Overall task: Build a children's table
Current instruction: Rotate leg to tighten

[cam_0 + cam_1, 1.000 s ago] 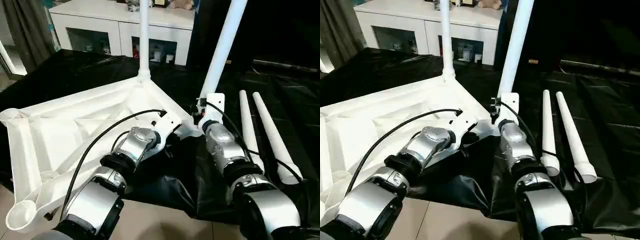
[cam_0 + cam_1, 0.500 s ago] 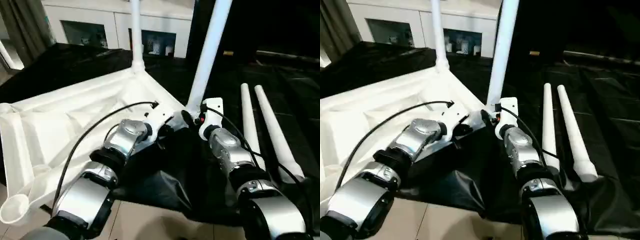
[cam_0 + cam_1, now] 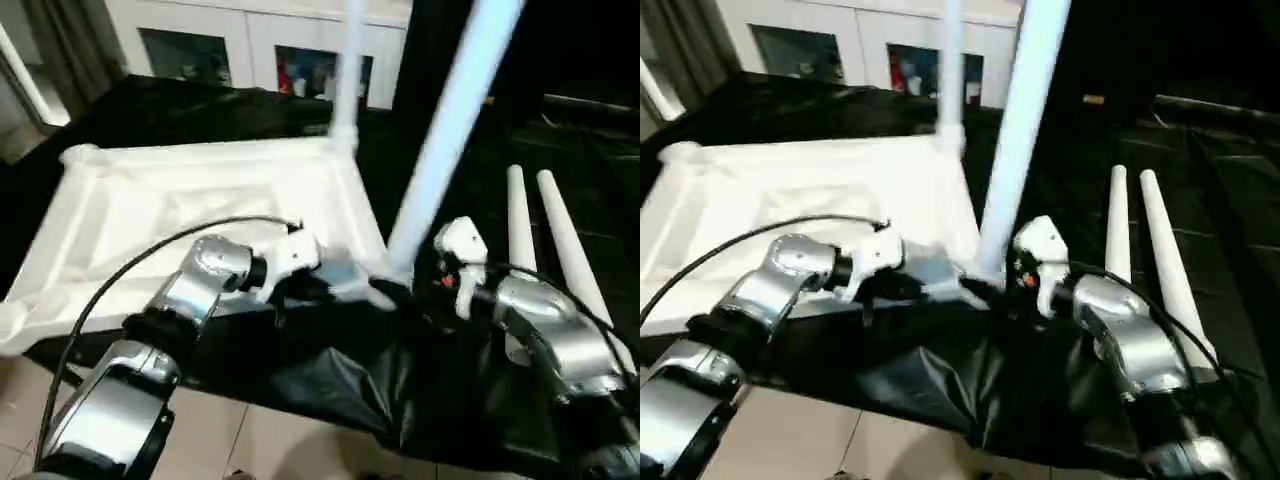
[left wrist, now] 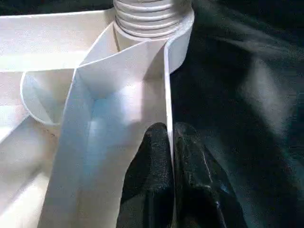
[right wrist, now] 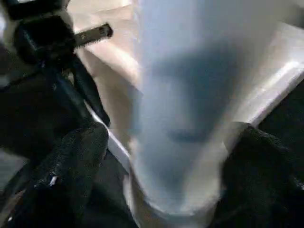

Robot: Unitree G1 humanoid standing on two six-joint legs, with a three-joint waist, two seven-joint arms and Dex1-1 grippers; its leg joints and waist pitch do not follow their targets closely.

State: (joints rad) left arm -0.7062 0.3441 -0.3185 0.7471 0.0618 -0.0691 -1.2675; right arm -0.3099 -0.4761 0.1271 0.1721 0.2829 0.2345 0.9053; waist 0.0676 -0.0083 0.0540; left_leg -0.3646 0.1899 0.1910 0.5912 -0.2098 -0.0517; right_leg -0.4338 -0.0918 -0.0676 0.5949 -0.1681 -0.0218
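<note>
The children's table top [image 3: 180, 205] lies upside down, white and ribbed, on a black cloth. One white leg [image 3: 348, 70] stands upright in the far corner socket. A second leg [image 3: 450, 130] leans out of the near right corner socket [image 4: 152, 14]. My left gripper [image 4: 170, 137] is shut on the thin rim wall of the table top, just beside that socket. My right gripper [image 5: 171, 156] is open, with one finger [image 5: 80, 156] on each side of the leaning leg's base [image 5: 175, 118] and a gap to it.
Two loose white legs [image 3: 515, 230] [image 3: 565, 260] lie side by side on the black cloth [image 3: 330, 370] to the right. A white cabinet with glass doors [image 3: 250, 50] stands behind. Pale floor tiles [image 3: 250, 440] show at the near edge.
My right gripper's fingers have spread away from the leaning leg's base. The whole picture has shifted with the head. My left gripper keeps its grip on the rim.
</note>
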